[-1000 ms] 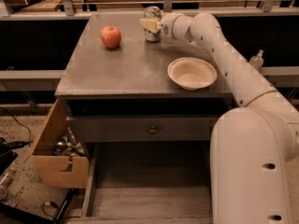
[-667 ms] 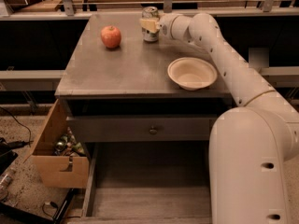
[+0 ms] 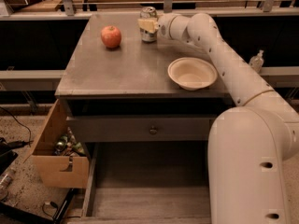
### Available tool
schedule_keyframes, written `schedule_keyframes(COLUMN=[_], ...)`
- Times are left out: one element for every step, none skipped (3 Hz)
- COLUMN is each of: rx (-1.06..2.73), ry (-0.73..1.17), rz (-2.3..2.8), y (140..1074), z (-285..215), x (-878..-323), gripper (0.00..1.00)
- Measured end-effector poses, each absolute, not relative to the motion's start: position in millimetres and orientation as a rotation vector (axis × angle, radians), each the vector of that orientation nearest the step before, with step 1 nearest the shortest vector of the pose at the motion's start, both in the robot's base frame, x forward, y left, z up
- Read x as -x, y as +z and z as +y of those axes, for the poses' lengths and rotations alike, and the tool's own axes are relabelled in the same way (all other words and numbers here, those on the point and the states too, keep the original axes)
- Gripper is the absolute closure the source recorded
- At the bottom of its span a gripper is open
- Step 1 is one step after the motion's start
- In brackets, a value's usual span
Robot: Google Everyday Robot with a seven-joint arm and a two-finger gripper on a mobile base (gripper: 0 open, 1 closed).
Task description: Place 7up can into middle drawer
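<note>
So the gripper (image 3: 147,25) was way out at the back of the tabletop (image 3: 117,66), fingers clamped on the can (image 3: 149,36), one pad across its front. The can stood upright, apple (image 3: 111,36) to one side and bowl (image 3: 192,73) nearer. The grip looked high, probably so it lifts clean. The drawer (image 3: 140,204) sat pulled open below, bare floor ready.

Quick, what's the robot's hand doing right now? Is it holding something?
Gripper: fingers closed on the can, which stands at the far edge of the table.
</note>
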State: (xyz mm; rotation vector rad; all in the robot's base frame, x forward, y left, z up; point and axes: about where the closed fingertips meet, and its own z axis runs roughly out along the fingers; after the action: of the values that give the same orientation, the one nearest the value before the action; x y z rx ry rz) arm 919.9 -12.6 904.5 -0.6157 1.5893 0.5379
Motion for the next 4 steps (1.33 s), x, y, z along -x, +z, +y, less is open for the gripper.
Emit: schedule_keyframes(rx=[0.659, 0.733, 0.77, 0.756], ry=[0.518, 0.482, 0.464, 0.431], rz=[1.589, 1.576, 1.552, 1.504], y=[930, 994, 1035, 1076], z=[-13, -30, -50, -84], x=[-915, -894, -871, -839], gripper=[1.0, 1.0, 1.0, 1.0])
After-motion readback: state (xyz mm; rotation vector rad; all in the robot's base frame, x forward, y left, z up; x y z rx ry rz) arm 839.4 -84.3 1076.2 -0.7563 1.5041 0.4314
